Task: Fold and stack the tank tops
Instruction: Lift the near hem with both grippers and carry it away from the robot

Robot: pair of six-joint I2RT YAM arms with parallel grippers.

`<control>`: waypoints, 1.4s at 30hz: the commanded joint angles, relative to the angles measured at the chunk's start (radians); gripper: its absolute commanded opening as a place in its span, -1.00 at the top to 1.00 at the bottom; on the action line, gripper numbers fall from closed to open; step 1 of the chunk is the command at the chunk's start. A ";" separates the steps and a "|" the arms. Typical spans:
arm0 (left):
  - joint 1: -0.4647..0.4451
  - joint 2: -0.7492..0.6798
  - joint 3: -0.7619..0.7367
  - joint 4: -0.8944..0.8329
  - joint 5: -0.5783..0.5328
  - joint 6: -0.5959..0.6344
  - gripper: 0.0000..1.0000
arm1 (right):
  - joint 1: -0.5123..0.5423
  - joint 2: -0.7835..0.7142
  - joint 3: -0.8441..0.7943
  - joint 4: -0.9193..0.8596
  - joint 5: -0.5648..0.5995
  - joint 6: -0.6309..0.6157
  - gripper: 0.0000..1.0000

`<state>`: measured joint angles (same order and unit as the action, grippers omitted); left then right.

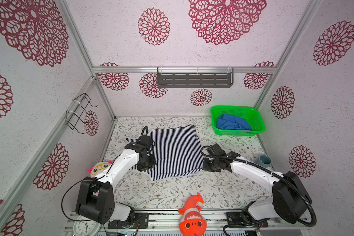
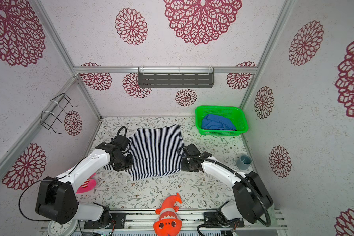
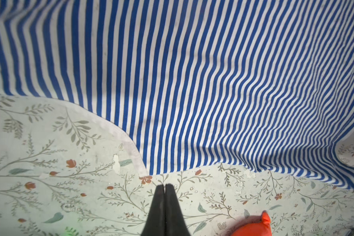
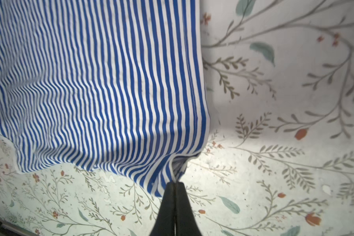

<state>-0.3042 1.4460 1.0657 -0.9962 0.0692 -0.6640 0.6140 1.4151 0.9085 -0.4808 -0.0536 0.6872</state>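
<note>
The striped tank top (image 1: 176, 151) (image 2: 155, 151) lies spread on the floral table, in both top views. My right gripper (image 4: 175, 182) is shut on its bunched corner, at the garment's right near edge (image 1: 200, 166). My left gripper (image 3: 165, 185) is shut with nothing between its fingers. Its tips hang over the bare table just short of the striped hem (image 3: 151, 171). From above, the left wrist (image 1: 145, 161) hides those fingers. The plain blue tank top (image 1: 232, 122) (image 2: 217, 122) lies crumpled in the green basket (image 1: 260, 122).
The green basket (image 2: 243, 122) stands at the back right corner. An orange fish plush (image 1: 191, 214) (image 3: 253, 226) lies at the front edge. A white plush (image 1: 99, 167) sits behind the left arm, and a grey cup (image 1: 264, 161) by the right wall.
</note>
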 commanded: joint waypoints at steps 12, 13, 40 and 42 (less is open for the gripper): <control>-0.068 0.024 -0.133 -0.001 0.003 -0.066 -0.07 | -0.048 0.003 -0.028 -0.012 -0.011 -0.031 1.00; -0.074 0.025 -0.145 0.018 0.005 -0.077 -0.10 | -0.048 0.007 -0.027 -0.009 -0.011 -0.034 1.00; -0.093 0.126 -0.286 0.275 -0.030 -0.165 0.55 | -0.046 0.045 -0.037 0.008 -0.022 -0.032 1.00; -0.092 0.124 -0.276 0.270 -0.037 -0.162 0.72 | -0.046 0.044 -0.042 0.010 -0.026 -0.031 1.00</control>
<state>-0.3946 1.5402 0.7910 -0.7853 0.0807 -0.8173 0.5701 1.4670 0.8726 -0.4702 -0.0830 0.6548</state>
